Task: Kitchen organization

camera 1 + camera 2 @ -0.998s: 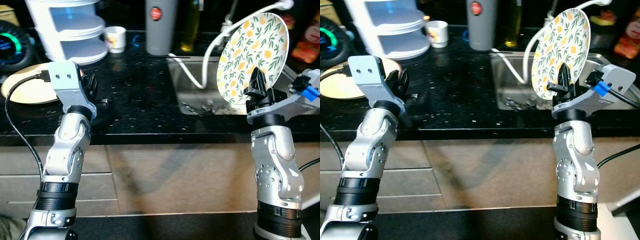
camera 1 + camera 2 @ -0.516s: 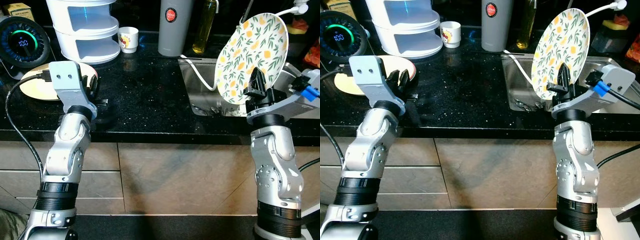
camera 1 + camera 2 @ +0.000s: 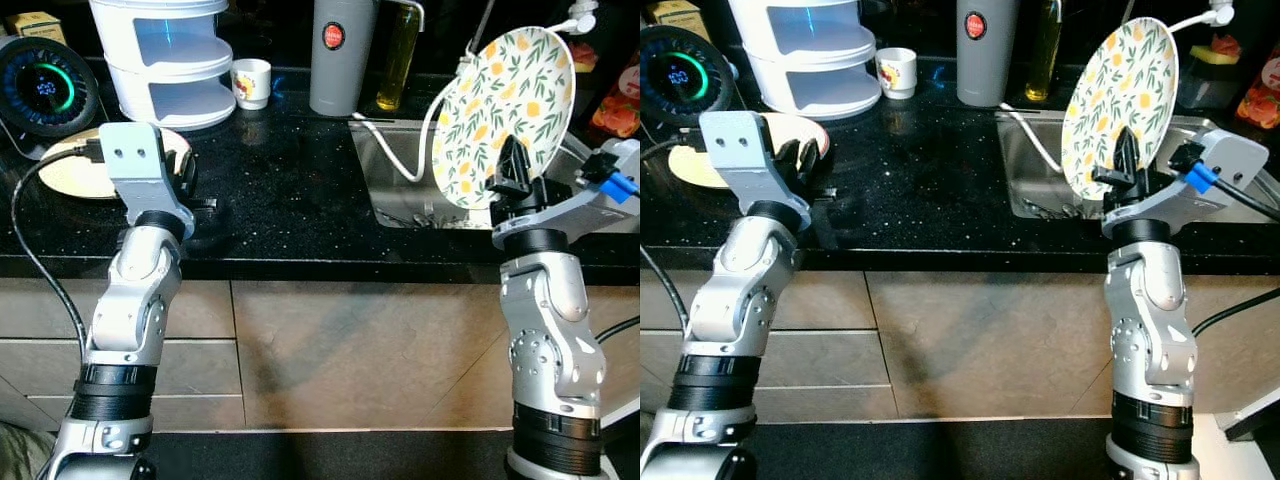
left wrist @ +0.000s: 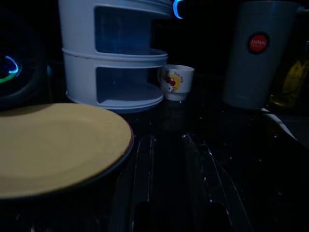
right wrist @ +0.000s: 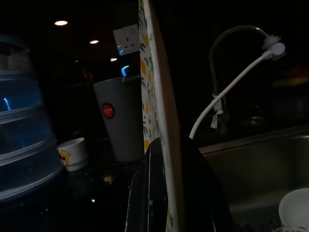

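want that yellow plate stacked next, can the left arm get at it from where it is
Probably yes: the left gripper sits with open jaws low over the black counter, right beside the yellow plate, with nothing between them.

Grey flask [image 4: 258,53], red round label reading "JAPAN"
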Tool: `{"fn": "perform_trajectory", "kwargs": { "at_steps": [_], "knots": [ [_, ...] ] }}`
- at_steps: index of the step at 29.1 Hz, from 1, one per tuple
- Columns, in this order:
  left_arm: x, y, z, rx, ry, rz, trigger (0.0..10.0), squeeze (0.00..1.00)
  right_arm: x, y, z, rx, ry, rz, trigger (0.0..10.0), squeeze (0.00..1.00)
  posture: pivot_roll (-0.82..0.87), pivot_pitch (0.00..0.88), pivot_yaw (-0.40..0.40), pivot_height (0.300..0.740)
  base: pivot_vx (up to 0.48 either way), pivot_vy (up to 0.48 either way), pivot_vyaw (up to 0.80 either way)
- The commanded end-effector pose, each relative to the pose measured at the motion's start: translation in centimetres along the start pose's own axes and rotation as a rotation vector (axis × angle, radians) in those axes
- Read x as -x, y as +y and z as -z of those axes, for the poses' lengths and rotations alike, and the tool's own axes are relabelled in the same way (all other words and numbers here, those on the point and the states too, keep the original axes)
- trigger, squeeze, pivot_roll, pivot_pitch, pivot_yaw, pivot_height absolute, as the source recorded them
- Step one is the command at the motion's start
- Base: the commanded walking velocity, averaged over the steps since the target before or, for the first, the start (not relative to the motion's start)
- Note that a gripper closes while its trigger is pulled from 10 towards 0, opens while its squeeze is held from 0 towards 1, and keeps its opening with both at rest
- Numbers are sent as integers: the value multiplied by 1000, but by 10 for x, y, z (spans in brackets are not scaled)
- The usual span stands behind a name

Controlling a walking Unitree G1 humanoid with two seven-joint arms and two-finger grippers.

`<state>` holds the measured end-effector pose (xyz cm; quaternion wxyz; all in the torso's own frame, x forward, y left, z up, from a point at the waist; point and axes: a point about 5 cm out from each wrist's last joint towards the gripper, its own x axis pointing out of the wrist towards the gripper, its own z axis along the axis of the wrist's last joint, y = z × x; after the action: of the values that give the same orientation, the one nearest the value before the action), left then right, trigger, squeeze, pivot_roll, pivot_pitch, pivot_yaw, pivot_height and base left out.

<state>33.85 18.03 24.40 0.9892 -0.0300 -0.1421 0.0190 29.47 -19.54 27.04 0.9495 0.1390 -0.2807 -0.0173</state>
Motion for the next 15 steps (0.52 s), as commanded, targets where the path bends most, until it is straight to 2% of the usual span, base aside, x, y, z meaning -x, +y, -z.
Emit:
{"fn": "perform_trajectory", "kwargs": {
  "at_steps": [1,11,15],
  "knots": [
    [0,-5,1,-5,-1,15,10000,0,1,-2,-5,8,-17,3,10000,0,75,24,-25,740,0,-446,0],
    [1,-6,2,5,2,13,10000,0,0,-1,-5,10,-16,-5,10000,0,73,21,-28,740,0,-395,0],
    [1,-7,3,18,7,14,10000,0,0,-1,-5,11,-15,-6,10000,0,71,20,-28,740,0,0,0]
  ]
}}
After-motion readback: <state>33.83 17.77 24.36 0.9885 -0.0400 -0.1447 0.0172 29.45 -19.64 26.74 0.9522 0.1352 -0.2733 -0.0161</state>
